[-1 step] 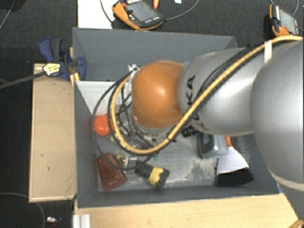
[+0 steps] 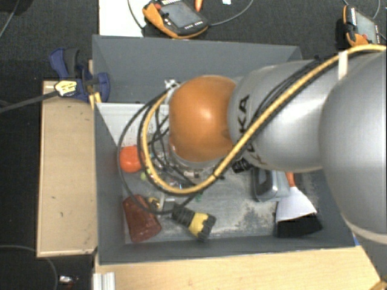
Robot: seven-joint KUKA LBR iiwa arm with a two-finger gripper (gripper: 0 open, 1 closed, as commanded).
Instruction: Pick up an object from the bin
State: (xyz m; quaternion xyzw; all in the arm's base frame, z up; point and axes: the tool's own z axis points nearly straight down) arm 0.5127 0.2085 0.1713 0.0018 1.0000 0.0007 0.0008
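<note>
The silver arm (image 2: 302,119) is reaching in from the right and is covering much of the grey metal bin (image 2: 199,56). Its orange cover (image 2: 199,116) is hanging over the bin's left-middle, with yellow and black cables (image 2: 148,162) looping round it. The gripper (image 2: 179,171) is sitting under that cover, low over the floor, and whether it is open or closed cannot be told; nothing is showing as held.

A white and black piece (image 2: 296,213) is lying at the near right. A dark red wedge (image 2: 141,219) is resting in the near left corner. A grey piece (image 2: 266,186) is lying partly under the arm. A black and yellow part (image 2: 195,221) is lying just beside the wedge, and these two, with the orange ball (image 2: 129,159) at the left wall, are lying nearest the gripper.
</note>
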